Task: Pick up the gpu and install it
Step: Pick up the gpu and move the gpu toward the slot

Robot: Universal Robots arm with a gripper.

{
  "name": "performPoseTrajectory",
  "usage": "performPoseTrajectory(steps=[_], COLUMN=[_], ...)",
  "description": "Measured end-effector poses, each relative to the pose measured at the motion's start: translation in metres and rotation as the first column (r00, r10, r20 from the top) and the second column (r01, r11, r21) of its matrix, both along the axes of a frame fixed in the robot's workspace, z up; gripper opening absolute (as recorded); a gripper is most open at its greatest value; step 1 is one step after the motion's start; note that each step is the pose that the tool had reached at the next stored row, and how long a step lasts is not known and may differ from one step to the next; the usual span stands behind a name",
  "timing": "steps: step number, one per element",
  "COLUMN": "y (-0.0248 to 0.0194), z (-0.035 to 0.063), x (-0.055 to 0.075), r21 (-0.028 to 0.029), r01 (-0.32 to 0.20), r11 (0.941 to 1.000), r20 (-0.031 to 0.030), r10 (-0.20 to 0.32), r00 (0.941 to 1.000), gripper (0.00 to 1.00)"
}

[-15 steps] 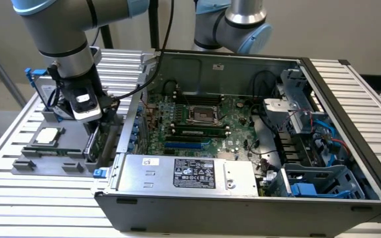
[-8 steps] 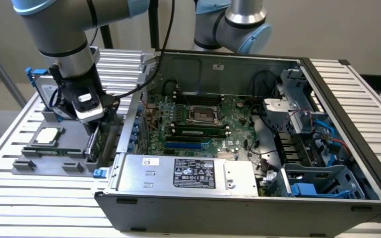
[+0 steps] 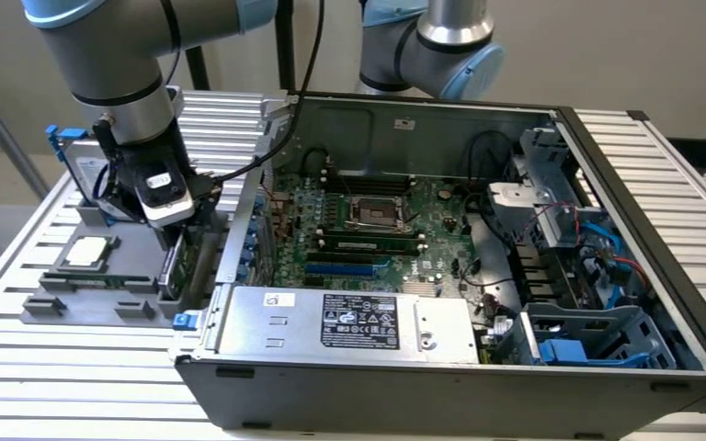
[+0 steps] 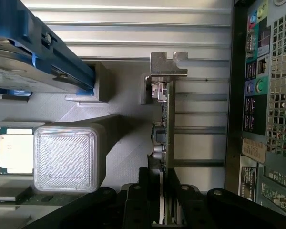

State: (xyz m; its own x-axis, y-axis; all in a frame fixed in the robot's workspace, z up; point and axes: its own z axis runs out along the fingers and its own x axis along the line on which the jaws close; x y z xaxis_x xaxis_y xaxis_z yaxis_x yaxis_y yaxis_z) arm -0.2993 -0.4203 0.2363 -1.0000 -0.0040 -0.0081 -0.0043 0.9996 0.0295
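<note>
GPU card (image 4: 166,119), green-backed with silver bracket, is clamped edge-on in your black gripper (image 4: 162,206), jaws narrowed; your arm (image 3: 126,83) points straight down beside the grey computer case (image 3: 451,390).

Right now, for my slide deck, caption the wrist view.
Jaws clamp the gpu edge-on, between the grey parts tray and the rear ports of the computer case.
</note>
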Motion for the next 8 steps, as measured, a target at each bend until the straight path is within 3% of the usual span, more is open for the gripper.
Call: performPoseTrajectory(steps=[8], y=[0.0], z=[0.0007], x=[0.0], r21=[0.0001], r01=[0.0], r11=[1.0], r20=[-0.0001], r10=[0.0], r00=[1.0], gripper=[0.27])
